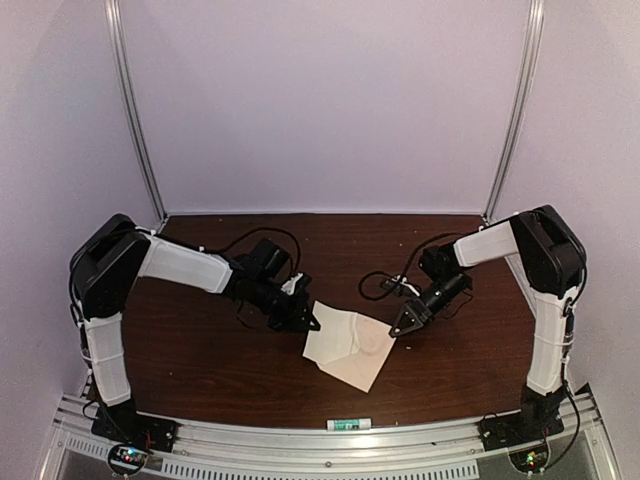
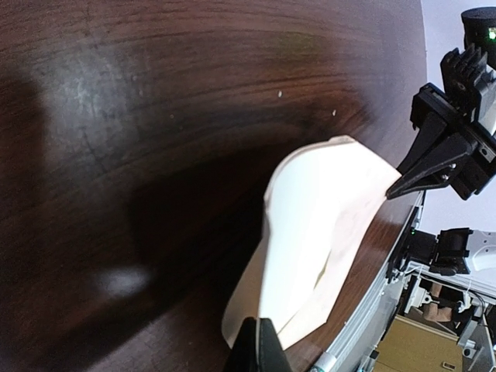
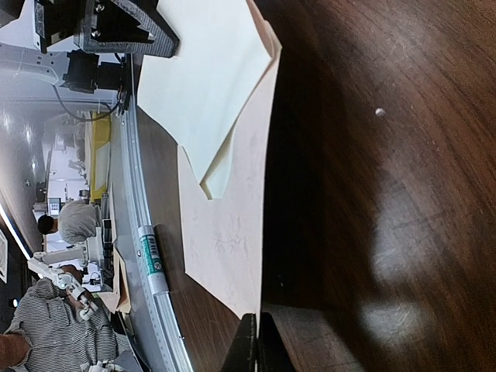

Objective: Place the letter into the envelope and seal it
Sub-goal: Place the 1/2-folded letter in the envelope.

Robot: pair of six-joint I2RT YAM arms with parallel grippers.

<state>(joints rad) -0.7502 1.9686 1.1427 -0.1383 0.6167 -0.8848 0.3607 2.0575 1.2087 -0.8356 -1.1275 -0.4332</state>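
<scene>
Lying mid-table on the dark brown wooden tabletop (image 1: pixel 200 350), the pale cream, faintly creased paper letter (image 1: pixel 328 335) overlaps the cream-tan paper envelope (image 1: pixel 370 365). The two sheets touch and sit between the arms. The black left gripper (image 1: pixel 308 320) has its fingers clenched tight at the letter's left edge, and the black right gripper (image 1: pixel 402 328) is likewise clenched at the envelope's right corner. Whether either one pinches paper or only presses on it cannot be told. In the left wrist view the paper bows up off the wood in a soft arch. Both sheets look very light, thin and limp. They are likely to buckle under a push, slide freely on the smooth wood and keep a crease if squeezed hard. A lifted edge or corner seems the best place to take hold, with a shallow pinch, since a sheet lying flat gives the fingers nothing to get under. The envelope probably needs pinning near its mouth while the letter goes in.
</scene>
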